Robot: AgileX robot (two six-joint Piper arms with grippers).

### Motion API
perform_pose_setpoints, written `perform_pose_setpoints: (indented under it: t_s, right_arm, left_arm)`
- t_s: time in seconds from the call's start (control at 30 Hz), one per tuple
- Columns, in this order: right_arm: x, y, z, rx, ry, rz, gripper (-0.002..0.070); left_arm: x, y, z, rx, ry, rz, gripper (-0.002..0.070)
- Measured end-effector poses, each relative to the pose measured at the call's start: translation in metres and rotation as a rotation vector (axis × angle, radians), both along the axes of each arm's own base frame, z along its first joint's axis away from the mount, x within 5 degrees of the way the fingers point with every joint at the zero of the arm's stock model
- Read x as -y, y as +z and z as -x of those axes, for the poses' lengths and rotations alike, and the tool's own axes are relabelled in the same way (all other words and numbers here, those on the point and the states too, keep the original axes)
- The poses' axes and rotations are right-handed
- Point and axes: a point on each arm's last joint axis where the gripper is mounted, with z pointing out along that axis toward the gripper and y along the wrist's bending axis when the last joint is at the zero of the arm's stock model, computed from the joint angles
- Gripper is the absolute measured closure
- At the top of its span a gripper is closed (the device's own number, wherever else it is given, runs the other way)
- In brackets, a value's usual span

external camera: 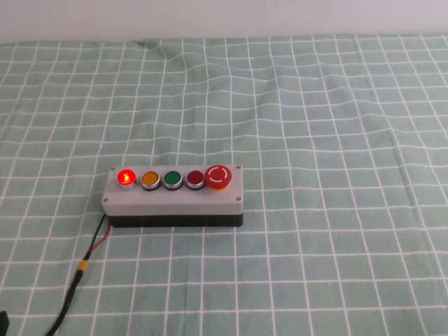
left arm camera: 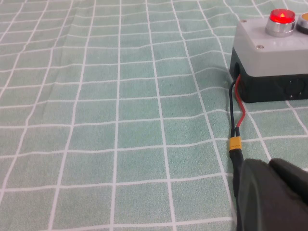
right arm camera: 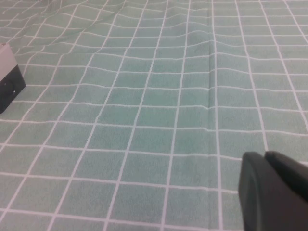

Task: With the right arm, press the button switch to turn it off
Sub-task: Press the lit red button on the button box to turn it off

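Cloth (external camera: 315, 105): one five-button box (external camera: 173, 201); left claw (left arm camera: 270, 192) near, right claw (right arm camera: 267, 190) seemingly apart.

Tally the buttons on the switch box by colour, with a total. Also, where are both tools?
lit red button: 1
yellow button: 1
green button: 1
dark red button: 1
red mushroom button: 1
Total: 5, all on the switch box.
The left tool is beside the box's cable.
The right tool is over the cloth, apart from the box.

Matt plastic switch box (external camera: 173, 199); glossy lit button (external camera: 127, 177); woven tablecloth (external camera: 315, 140).
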Motion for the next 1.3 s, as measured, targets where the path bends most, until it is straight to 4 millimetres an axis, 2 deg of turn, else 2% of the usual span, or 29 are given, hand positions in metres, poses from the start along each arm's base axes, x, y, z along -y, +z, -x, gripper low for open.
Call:
perform_pose_setpoints:
  t_s: [0.83, 0.93, 1.2, 1.3]
  right_arm:
    - [0.000, 0.001, 0.000, 0.009, -0.002, 0.000, 0.0692]
    - [0.001, 0.005, -0.002, 0.061, -0.018, -0.006, 0.0692]
    - [0.009, 0.033, -0.004, 0.359, -0.110, -0.051, 0.0692]
    - [0.011, 0.038, -0.004, 0.416, -0.128, -0.060, 0.0692]
  left_arm:
    - [0.000, 0.000, 0.000, 0.000, 0.000, 0.000, 0.0678]
    - [0.000, 0.000, 0.000, 0.000, 0.000, 0.000, 0.0678]
    - [0.000, 0.000, 0.000, 0.000, 0.000, 0.000, 0.0678]
    - [0.000, 0.000, 0.000, 0.000, 0.000, 0.000, 0.0678]
